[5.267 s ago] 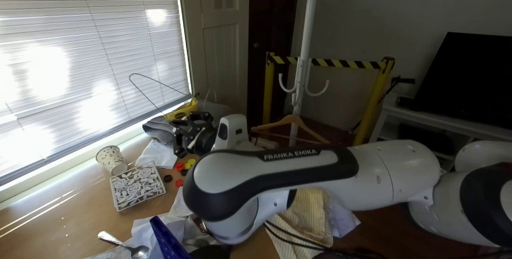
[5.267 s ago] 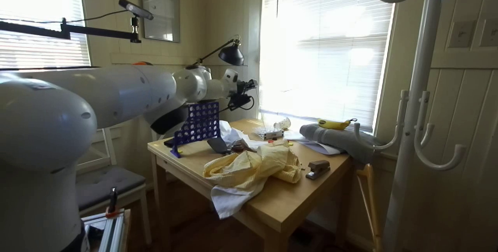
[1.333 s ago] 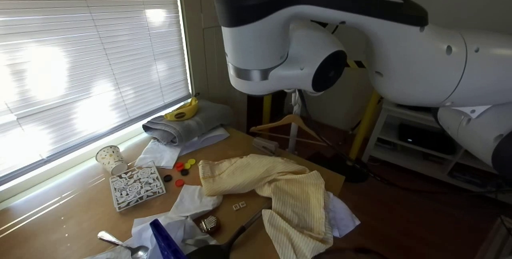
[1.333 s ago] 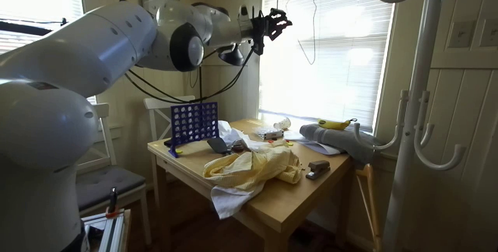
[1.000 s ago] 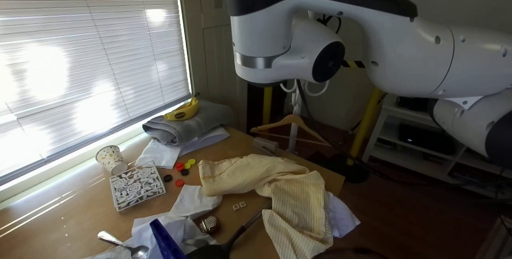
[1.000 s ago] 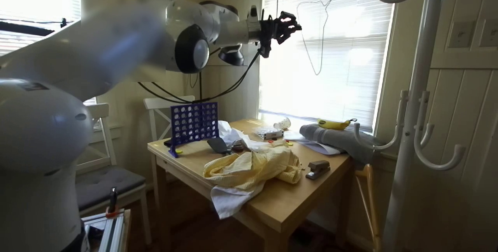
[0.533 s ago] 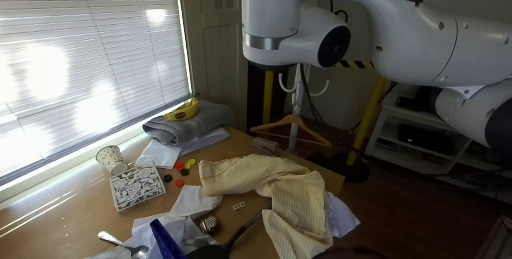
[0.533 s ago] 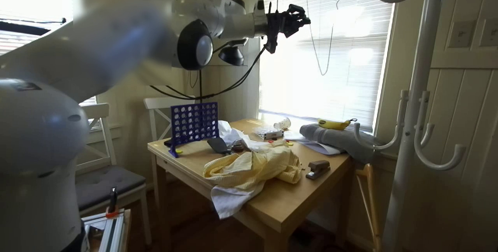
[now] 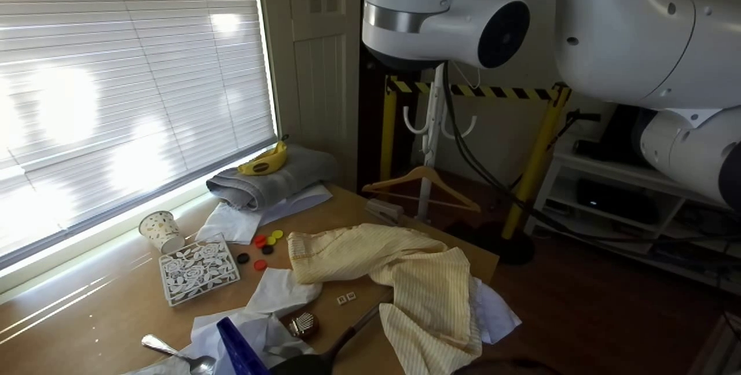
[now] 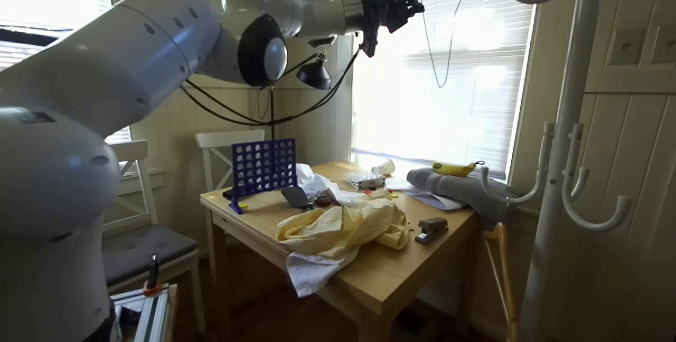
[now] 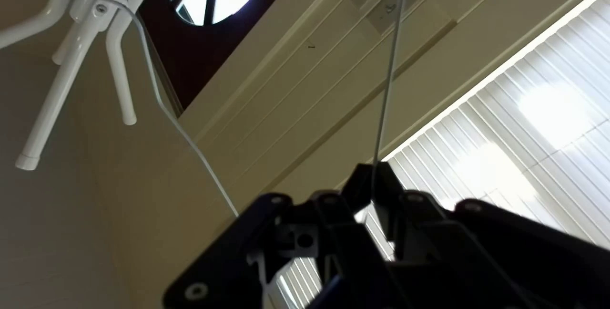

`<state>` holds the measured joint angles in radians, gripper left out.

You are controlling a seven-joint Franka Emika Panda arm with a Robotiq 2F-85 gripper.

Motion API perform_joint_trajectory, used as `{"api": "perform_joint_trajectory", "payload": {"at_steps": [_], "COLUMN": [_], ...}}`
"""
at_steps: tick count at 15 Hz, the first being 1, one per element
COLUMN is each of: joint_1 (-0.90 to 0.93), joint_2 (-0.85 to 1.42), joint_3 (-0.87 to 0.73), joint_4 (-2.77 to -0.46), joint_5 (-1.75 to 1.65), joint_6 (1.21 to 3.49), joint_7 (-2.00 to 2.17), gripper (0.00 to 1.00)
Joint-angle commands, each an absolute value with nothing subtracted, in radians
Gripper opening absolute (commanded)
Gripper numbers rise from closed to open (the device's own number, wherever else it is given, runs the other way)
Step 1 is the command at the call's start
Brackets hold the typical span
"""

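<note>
A thin wire hanger (image 10: 452, 41) hangs in the air in front of the window blinds in an exterior view. My black gripper (image 10: 420, 8) is shut on one side of it, high above the table. In the wrist view the fingertips (image 11: 373, 182) meet around the hanger's wire (image 11: 391, 70). Its other side and twisted neck run to the upper left there, and its hook is out of frame. The white coat rack (image 11: 66, 75) shows behind the neck; it also stands in both exterior views (image 9: 431, 132) (image 10: 567, 99). In an exterior view the arm (image 9: 417, 16) hides the gripper.
A wooden hanger (image 9: 425, 175) hangs low on the rack. The table (image 10: 380, 284) bears a yellow cloth (image 10: 338, 228), stapler (image 10: 432, 230), blue grid frame (image 10: 264, 168), grey towel (image 10: 449, 183), banana pouch (image 10: 451, 169), cup (image 9: 161, 231) and spoon (image 9: 173, 352). A lamp (image 10: 314, 74) stands behind.
Since 5.3 s ago the arm has lifted the wire hanger from low near the towel to high above the table. Lately the gripper has moved toward the coat rack and upward, the hanger swaying.
</note>
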<state>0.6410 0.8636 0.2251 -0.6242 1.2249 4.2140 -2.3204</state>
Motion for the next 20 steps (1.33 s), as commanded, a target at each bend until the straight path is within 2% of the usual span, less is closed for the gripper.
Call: {"api": "perform_joint_trajectory", "payload": {"at_steps": [1,6,10,15,20], "joint_1": [0.625,0.601,0.569,0.548,0.521], "joint_2": [0.853,0.815,0.776,0.768,0.769], "joint_3": [0.259,0.345,0.337,0.307,0.351], "joint_4": [-0.657,-0.689,-0.711,-0.710,-0.741], "joint_5": [1.194,1.235,1.225,1.213,1.274], "joint_6": [4.225,4.052,3.957,4.074,4.152], "joint_7": [-2.304,-2.313,-2.293,-2.263,-2.290], "gripper": [0.02,0.02,0.02,0.02,0.02]}}
